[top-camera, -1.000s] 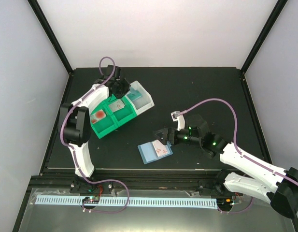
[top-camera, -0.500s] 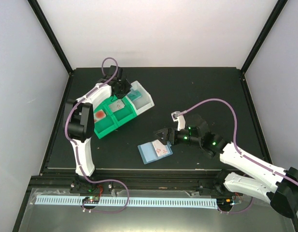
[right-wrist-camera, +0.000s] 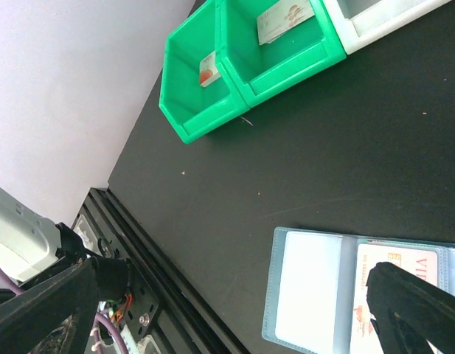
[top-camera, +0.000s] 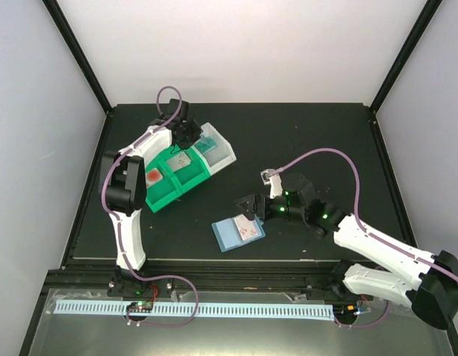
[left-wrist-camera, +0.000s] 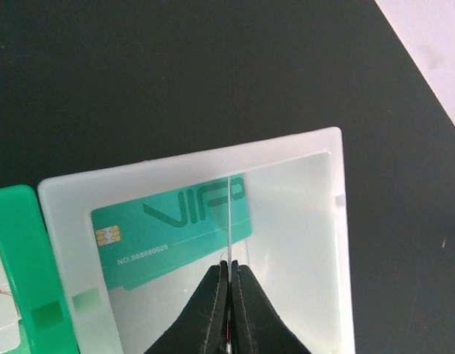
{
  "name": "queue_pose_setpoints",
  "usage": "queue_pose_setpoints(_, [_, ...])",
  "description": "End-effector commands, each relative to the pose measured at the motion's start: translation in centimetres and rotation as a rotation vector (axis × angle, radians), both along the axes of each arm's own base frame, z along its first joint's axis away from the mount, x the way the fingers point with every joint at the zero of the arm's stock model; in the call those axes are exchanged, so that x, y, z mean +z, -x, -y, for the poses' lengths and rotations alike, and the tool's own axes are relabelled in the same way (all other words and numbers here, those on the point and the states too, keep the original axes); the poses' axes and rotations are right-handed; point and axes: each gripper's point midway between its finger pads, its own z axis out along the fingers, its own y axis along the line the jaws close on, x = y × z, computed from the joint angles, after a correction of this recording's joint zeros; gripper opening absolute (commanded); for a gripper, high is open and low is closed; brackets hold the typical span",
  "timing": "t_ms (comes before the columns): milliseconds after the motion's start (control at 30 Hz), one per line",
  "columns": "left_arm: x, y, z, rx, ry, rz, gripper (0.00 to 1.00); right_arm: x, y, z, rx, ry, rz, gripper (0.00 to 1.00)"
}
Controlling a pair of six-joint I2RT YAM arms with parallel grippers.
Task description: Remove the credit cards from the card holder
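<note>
The slate-blue card holder (top-camera: 238,231) lies open on the black table and also shows in the right wrist view (right-wrist-camera: 308,287). A white-and-red card (right-wrist-camera: 404,257) sits in its right sleeve; the left sleeve looks pale and blank. My right gripper (top-camera: 251,206) is open well above the holder's right half, one finger (right-wrist-camera: 415,310) over that card. My left gripper (left-wrist-camera: 230,269) is shut on a thin credit card (left-wrist-camera: 231,214) seen edge-on, held over the white tray (left-wrist-camera: 301,147). A teal VIP card (left-wrist-camera: 168,228) lies flat in that tray.
Two joined green trays (top-camera: 173,178) stand left of the white tray (top-camera: 217,152), each with a card inside (right-wrist-camera: 282,18). The table's front rail and the left arm's base (right-wrist-camera: 102,295) are near the holder.
The left arm has shifted slightly, still gripping the card over the white tray. The right gripper has edged a little left over the holder.
</note>
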Motion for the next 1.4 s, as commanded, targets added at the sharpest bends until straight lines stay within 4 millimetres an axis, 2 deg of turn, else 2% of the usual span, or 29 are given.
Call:
queue_pose_setpoints(0, [-0.2, -1.1, -1.0, 0.018, -0.045, 0.013, 0.05, 1.0, -0.5, -0.3, 0.0, -0.01, 0.024, 1.0])
queue_pose_setpoints(133, [-0.4, -1.3, -0.9, 0.024, -0.036, 0.012, 0.12, 0.5, -0.6, -0.3, -0.003, 0.014, 0.015, 1.0])
queue_pose_setpoints(333, [-0.4, -1.4, -0.9, 0.029, -0.037, 0.008, 0.14, 0.4, -0.8, 0.0, -0.014, 0.014, 0.012, 1.0])
queue_pose_setpoints(600, [0.3, -1.5, -0.9, 0.028, -0.031, 0.018, 0.2, -0.1, -0.8, 0.1, -0.016, 0.02, 0.003, 1.0])
queue_pose_setpoints(833, [1.4, -1.5, -1.1, 0.037, -0.037, 0.032, 0.29, -0.7, -0.7, 0.2, -0.018, 0.026, -0.013, 1.0])
queue_pose_setpoints(967, [3.4, -1.6, -0.9, 0.023, -0.026, 0.064, 0.33, -0.9, -0.6, 0.4, -0.021, 0.027, -0.016, 1.0])
queue_pose_setpoints(1200, [8.8, -0.9, -0.3, -0.046, -0.011, 0.172, 0.46, -1.6, -0.9, 1.0, -0.045, 0.072, -0.011, 1.0])
queue_pose_setpoints(1367, [12.3, 1.1, 0.4, -0.161, -0.018, 0.23, 0.69, -2.9, -1.3, 2.0, -0.059, 0.182, 0.005, 1.0])
